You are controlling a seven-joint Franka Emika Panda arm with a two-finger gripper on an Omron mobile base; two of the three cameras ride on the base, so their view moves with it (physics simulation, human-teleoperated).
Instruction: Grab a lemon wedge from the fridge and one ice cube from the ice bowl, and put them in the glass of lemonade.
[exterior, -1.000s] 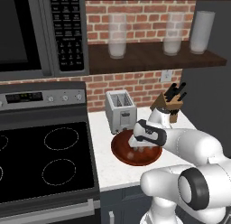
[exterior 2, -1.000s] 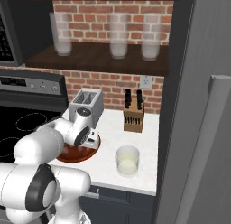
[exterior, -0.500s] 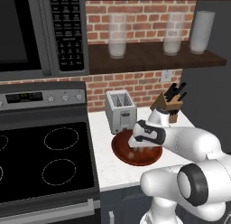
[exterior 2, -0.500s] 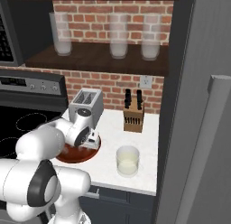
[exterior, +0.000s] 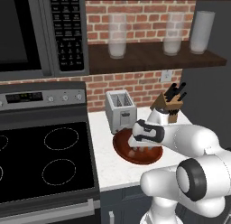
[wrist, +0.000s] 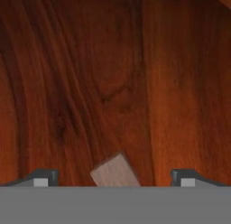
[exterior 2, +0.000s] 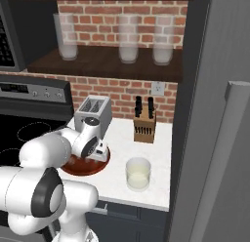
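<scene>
Gripper (wrist: pixel 115 179) down in ice bowl (exterior: pixel 121 151) by toaster (exterior: pixel 121 111), fingers (wrist: pixel 41 178) spread wide w/ ice cube (wrist: pixel 115 172) lying between tips on wood; lemonade glass (exterior 2: pixel 138 173) near, on counter (exterior 2: pixel 161 138).

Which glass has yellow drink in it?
The short glass of lemonade on the counter, right of the ice bowl. The tall frosted glasses stand on the shelf.

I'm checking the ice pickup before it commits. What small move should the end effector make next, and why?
Probably close the fingers. The end effector is open and low inside the ice bowl, and the ice cube lies between its two fingertips, so closing should trap it.
</scene>
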